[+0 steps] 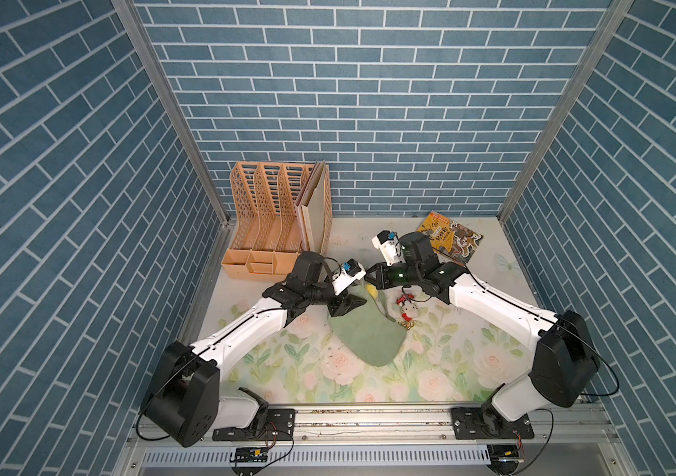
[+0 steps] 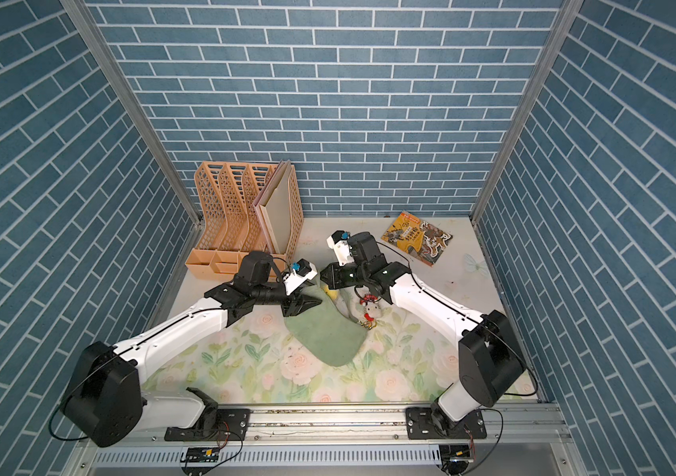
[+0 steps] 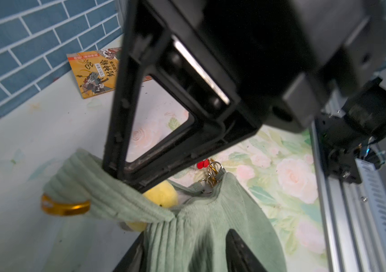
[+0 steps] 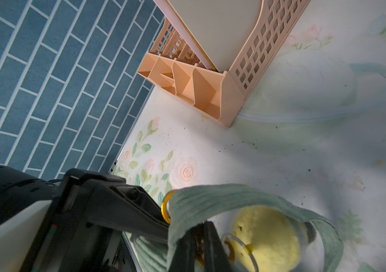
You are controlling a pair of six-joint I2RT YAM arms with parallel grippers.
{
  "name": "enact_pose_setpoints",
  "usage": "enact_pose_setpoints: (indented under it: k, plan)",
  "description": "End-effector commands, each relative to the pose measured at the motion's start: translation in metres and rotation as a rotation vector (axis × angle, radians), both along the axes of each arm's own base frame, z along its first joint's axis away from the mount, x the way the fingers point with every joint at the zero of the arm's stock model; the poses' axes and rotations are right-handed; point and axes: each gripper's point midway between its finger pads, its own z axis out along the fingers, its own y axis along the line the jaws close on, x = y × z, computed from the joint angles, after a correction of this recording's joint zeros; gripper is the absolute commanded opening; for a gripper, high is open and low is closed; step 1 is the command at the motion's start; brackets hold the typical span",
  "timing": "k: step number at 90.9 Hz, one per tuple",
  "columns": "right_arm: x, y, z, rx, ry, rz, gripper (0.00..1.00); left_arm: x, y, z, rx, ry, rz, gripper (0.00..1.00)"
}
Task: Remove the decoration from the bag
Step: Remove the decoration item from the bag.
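Note:
The sage-green bag (image 1: 369, 336) (image 2: 328, 331) lies mid-table. The decoration (image 1: 406, 307) (image 2: 369, 308), a small white cat with red trim, lies beside the bag's right edge, hooked by gold rings to its corner. In the left wrist view only its red tip (image 3: 202, 164) shows. My left gripper (image 1: 353, 305) (image 3: 185, 237) is open, and its two fingers straddle the bag's bunched upper end. My right gripper (image 1: 368, 277) (image 4: 200, 237) is shut on the bag's gold clasp where the strap (image 4: 211, 200) loops over it.
A yellow plush (image 1: 372, 291) (image 4: 267, 235) hangs at the bag's mouth. A peach file organizer (image 1: 270, 222) stands at the back left. A yellow book (image 1: 449, 239) lies at the back right. A metal rail (image 1: 369, 416) borders the front.

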Motion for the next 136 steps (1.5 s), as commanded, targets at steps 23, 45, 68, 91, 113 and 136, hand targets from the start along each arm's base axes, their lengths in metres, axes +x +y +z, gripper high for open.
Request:
enact_pose_setpoints:
  k: [23, 45, 68, 91, 113, 136]
  plan:
    - [-0.001, 0.005, -0.014, -0.035, -0.024, 0.062, 0.0, 0.012, 0.034, 0.07, -0.295, 0.072, 0.163, 0.76]
    - [-0.004, 0.013, -0.008, 0.007, -0.027, 0.067, 0.0, 0.062, 0.05, 0.076, -0.338, 0.245, 0.384, 0.7]
    - [-0.006, 0.013, -0.012, 0.007, -0.032, 0.067, 0.0, 0.077, 0.055, 0.065, -0.292, 0.426, 0.515, 0.7]
    - [-0.012, 0.015, -0.013, -0.006, -0.067, 0.08, 0.0, 0.075, 0.049, 0.059, -0.343, 0.512, 0.51, 0.71]
    - [-0.017, 0.022, -0.012, -0.039, -0.096, 0.092, 0.0, 0.071, 0.035, 0.037, -0.324, 0.567, 0.471, 0.7]
    - [-0.017, 0.03, -0.016, -0.063, -0.116, 0.1, 0.0, 0.056, 0.011, 0.006, -0.29, 0.664, 0.401, 0.65]
